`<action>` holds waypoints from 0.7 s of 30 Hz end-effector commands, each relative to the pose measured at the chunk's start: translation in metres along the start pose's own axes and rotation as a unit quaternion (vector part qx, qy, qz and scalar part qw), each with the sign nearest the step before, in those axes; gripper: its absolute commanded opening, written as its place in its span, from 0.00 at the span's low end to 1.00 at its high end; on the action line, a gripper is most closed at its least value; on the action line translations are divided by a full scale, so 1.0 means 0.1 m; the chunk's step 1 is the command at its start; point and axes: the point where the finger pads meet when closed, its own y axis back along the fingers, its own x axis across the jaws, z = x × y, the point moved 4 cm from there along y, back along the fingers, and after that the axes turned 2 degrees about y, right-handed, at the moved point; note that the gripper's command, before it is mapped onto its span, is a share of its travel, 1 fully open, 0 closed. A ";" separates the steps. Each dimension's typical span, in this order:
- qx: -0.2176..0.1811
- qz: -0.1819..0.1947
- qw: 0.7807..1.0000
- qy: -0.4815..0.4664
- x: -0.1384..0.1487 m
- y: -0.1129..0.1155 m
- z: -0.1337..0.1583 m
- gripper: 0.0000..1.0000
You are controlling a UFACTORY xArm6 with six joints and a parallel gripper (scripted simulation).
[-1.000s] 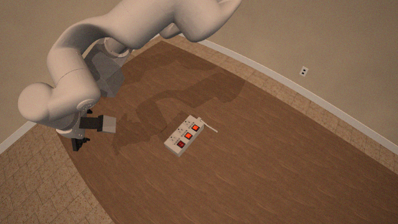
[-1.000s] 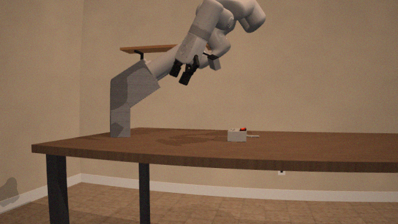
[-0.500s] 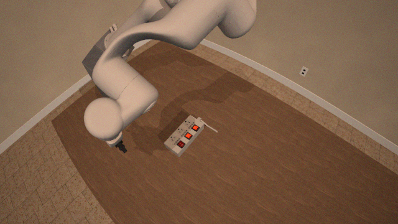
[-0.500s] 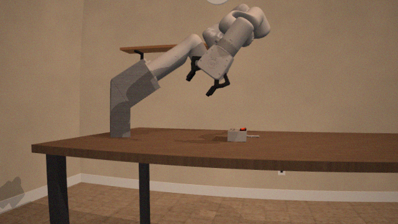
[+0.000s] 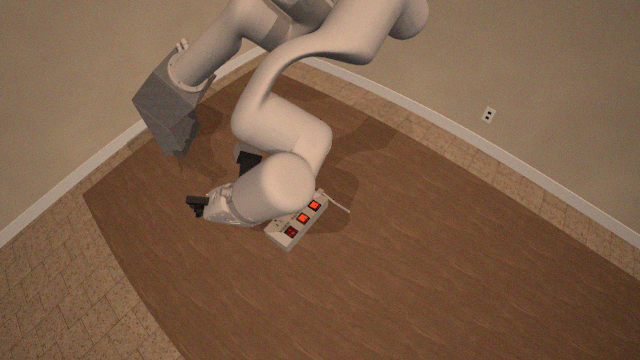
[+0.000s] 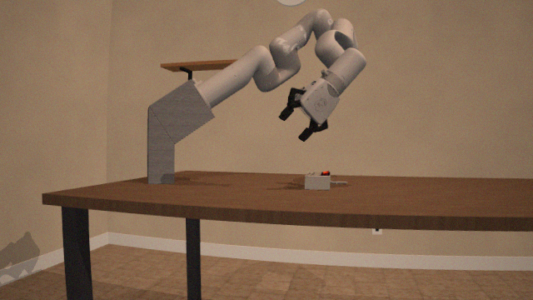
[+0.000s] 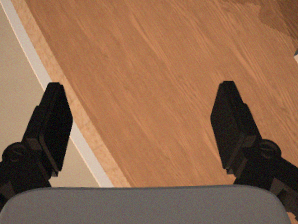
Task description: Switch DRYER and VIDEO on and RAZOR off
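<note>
The white power strip (image 5: 296, 220) lies flat on the wooden table, the right way up, with three red switches in a row. The far switch (image 5: 314, 205) and the middle switch (image 5: 302, 218) glow bright red; the near switch (image 5: 290, 231) looks darker. I cannot read the labels. My gripper (image 6: 296, 123) is open and empty, tilted, high above the table and a little left of the strip (image 6: 317, 181). In the top view my forearm covers the strip's left side. The wrist view shows the open fingers over bare table and its edge, with only a corner of the strip in sight at the right.
The arm's grey base (image 6: 160, 142) (image 5: 170, 120) stands at the middle of the table's left edge. A short cord stub (image 5: 337, 202) sticks out of the strip's far end. A small wooden shelf (image 6: 197, 65) hangs on the wall behind the base.
</note>
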 end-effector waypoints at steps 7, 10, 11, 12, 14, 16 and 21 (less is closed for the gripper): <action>-0.050 -0.039 0.956 0.285 0.67 0.21 -0.20 1.00; -0.059 -0.049 0.935 0.347 0.81 0.25 -0.26 1.00; -0.063 -0.054 0.920 0.382 0.93 0.29 -0.31 1.00; -0.066 -0.056 0.914 0.395 0.93 0.29 -0.31 1.00; -0.070 -0.061 0.899 0.428 1.04 0.32 -0.37 1.00; -0.078 -0.069 0.873 0.477 1.14 0.36 -0.42 1.00; -0.094 -0.086 0.800 0.586 1.43 0.45 -0.60 1.00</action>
